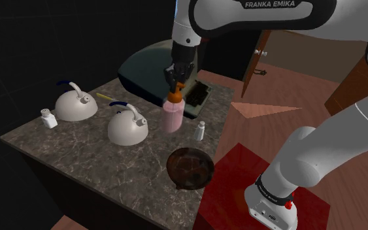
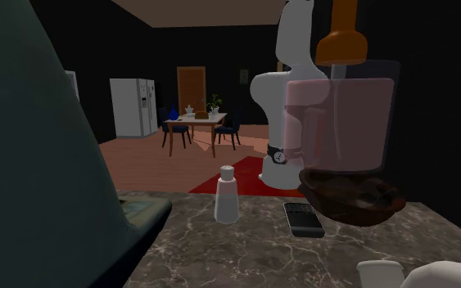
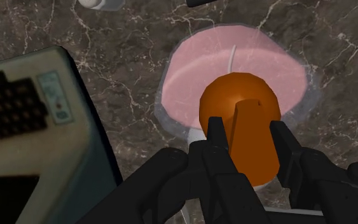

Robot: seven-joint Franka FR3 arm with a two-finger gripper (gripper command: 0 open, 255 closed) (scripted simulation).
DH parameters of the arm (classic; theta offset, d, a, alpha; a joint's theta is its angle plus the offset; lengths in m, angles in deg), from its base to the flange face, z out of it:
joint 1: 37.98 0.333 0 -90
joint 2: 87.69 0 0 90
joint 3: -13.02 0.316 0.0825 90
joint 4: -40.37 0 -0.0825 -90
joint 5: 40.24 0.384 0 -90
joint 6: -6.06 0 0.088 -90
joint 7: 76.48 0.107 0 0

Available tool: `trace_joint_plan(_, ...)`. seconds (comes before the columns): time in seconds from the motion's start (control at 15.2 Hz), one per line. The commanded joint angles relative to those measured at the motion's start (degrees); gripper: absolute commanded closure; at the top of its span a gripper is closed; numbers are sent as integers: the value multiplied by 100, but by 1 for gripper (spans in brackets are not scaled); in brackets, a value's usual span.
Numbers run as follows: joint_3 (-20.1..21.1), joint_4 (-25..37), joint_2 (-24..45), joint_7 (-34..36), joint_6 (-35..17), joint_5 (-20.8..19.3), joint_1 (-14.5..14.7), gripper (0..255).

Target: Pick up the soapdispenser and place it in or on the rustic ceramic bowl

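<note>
On the counter (image 1: 78, 147): crowding is making a knock likely, since a pale kettle (image 1: 127, 126) and a small white shaker (image 1: 200, 131) are standing just beside the soap dispenser (image 1: 173, 116), and the shaker is sitting to one side of the path between it and the bowl (image 1: 190, 168), so a low carry is risking a collision
Arm (image 1: 261, 13): rising from the stand at the shoulder view's lower right, arching across the top of that view, and pointing its wrist straight down over the dispenser
Bowl: dark brown, sitting near the counter edge closest to the stand; I am judging that an off-centre release is risking tipping it or nudging it toward that edge
Soap dispenser: clear pink body standing upright under an orange pump head (image 3: 241, 108); whether its base is clearing the counter, I cannot tell
Gripper (image 3: 247, 130): coming in from above and clenching the pump head, one finger on each side; this hold is sitting high and narrow, so the body is probably going to swing or slip during a quick move
</note>
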Motion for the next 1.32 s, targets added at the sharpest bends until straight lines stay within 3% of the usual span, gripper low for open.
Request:
trace_joint_plan(0.0,-10,163,-13,0,176,-2,-3,255)
trace_joint_plan(1.06,172,-279,-2404,631,2047,607,542,255)
trace_joint_plan(1.25,198,-465,-2553,660,2005,653,581,255)
